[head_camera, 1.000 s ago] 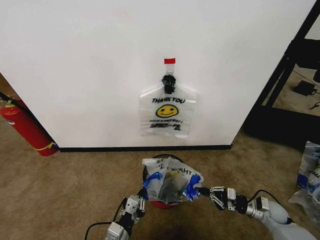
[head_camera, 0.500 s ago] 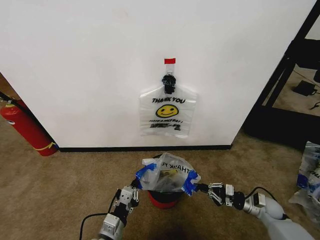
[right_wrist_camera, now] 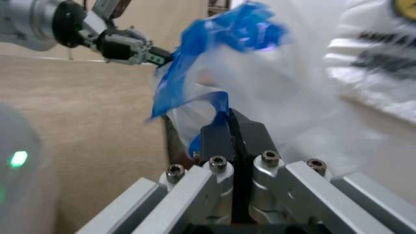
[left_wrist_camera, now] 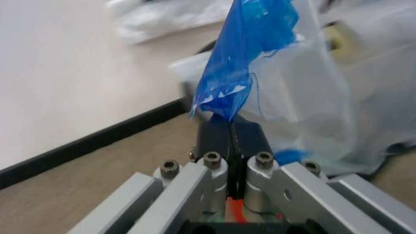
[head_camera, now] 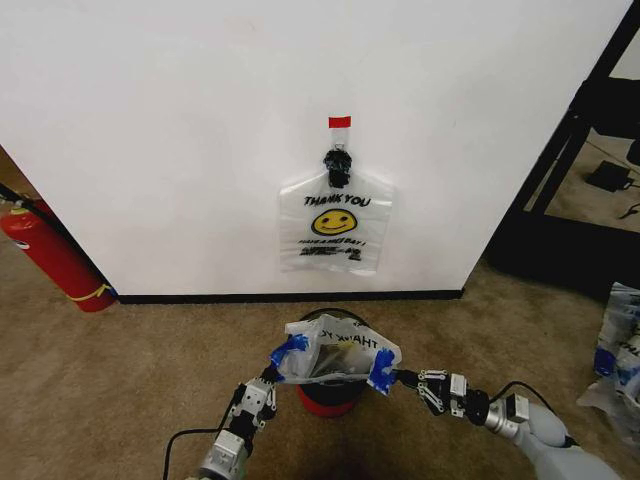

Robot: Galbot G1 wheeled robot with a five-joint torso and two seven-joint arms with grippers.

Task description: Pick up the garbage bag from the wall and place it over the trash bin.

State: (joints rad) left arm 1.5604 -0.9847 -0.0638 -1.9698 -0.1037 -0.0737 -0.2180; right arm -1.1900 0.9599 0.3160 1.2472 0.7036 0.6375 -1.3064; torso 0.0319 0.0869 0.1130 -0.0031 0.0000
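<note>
The garbage bag (head_camera: 337,356), thin whitish plastic with reversed black lettering and blue handles, is stretched over the trash bin (head_camera: 323,403), a small round bin with a red base. My left gripper (head_camera: 273,371) is shut on the bag's blue handle (left_wrist_camera: 250,53) on the bin's left side. Across the bin, my right gripper (head_camera: 398,378) is shut on the other blue handle (right_wrist_camera: 217,51). The closed black fingers show in both wrist views, left gripper (left_wrist_camera: 231,127) and right gripper (right_wrist_camera: 230,123). The bag hides most of the bin's black mesh.
A second smiley "THANK YOU" bag (head_camera: 335,223) hangs from a black clip (head_camera: 338,166) on the white wall. A red fire extinguisher (head_camera: 52,257) stands at far left, a black frame (head_camera: 566,150) at right, and more plastic bags (head_camera: 620,345) at the right edge.
The bag has come down from a bunched, higher hold and is now pulled wider and flatter across the bin's top. Both grippers have kept hold of their handles.
</note>
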